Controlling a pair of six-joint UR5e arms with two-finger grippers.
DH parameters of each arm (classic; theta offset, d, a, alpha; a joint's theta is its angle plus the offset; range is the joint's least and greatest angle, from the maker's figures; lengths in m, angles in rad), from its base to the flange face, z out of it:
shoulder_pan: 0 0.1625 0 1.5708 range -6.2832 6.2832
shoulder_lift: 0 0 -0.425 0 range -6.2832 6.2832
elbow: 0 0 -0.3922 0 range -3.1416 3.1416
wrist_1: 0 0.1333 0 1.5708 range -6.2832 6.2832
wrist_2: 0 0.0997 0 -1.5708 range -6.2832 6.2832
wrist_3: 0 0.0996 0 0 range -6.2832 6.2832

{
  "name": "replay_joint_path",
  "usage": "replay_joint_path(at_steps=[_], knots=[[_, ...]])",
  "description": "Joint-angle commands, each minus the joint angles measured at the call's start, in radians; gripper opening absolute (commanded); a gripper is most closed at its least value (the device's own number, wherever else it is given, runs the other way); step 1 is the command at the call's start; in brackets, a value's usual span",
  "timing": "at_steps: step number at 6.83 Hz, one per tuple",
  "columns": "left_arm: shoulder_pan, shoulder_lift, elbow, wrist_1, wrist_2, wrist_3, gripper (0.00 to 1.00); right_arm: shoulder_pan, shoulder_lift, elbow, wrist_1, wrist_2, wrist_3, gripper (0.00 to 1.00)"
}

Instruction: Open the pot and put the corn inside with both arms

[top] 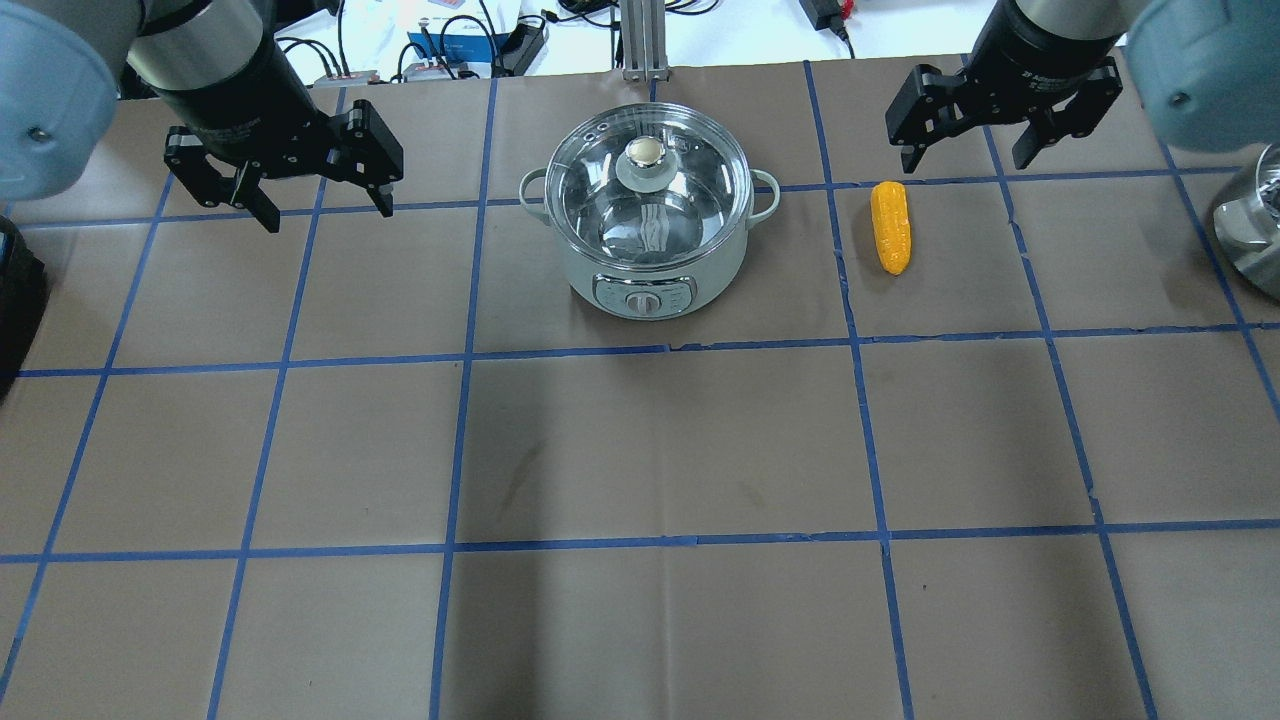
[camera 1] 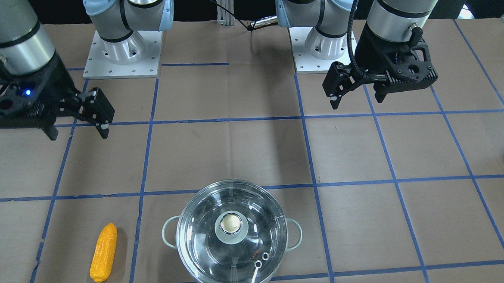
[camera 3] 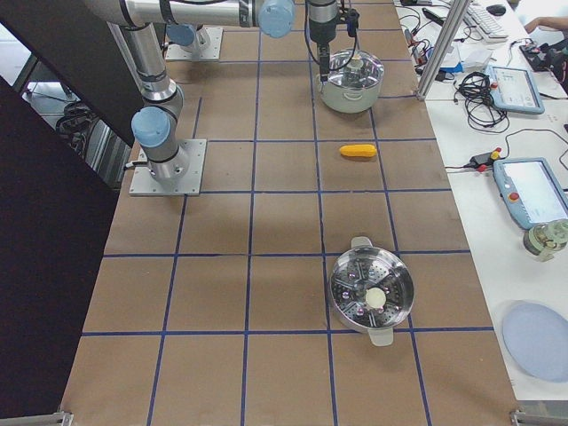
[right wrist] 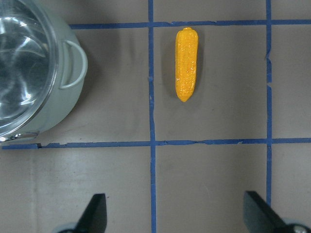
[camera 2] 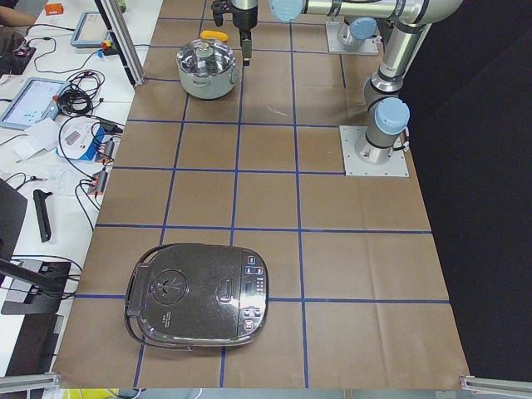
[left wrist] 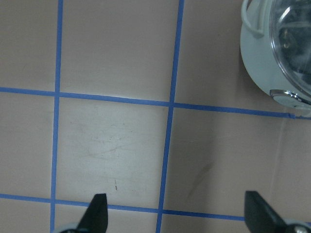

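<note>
The pot (top: 612,282) stands at the far middle of the table, pale green outside with a dial and shiny steel inside. The clear glass lid (top: 690,195) with its pale knob (top: 646,152) sits shut on it. The yellow-orange corn (top: 890,226) lies on the table to the pot's right. My left gripper (top: 328,212) is open and empty, hovering left of the pot. My right gripper (top: 965,162) is open and empty, hovering on the near side of the corn. The front view shows the pot's handle (camera 1: 169,238), the corn (camera 1: 104,258), the left gripper (camera 1: 355,101) and the right gripper (camera 1: 79,134).
A dark rice cooker (camera 2: 198,295) sits at the table's left end. A steel steamer pot (camera 3: 371,293) sits at the right end and shows at the overhead view's edge (top: 1250,230). A bench with tablets and cables runs along the far side.
</note>
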Motion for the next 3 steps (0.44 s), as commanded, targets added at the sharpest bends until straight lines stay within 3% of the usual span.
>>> replay_joint_path(at_steps=[1, 3], knots=[[-0.125, -0.203, 0.234, 0.025, -0.015, -0.093, 1.00, -0.051, 0.242, -0.092, -0.085, -0.006, -0.060, 1.00], [-0.216, -0.447, 0.449, 0.103, -0.018, -0.135, 1.00, -0.086, 0.416, -0.095, -0.266, 0.008, -0.074, 0.95]])
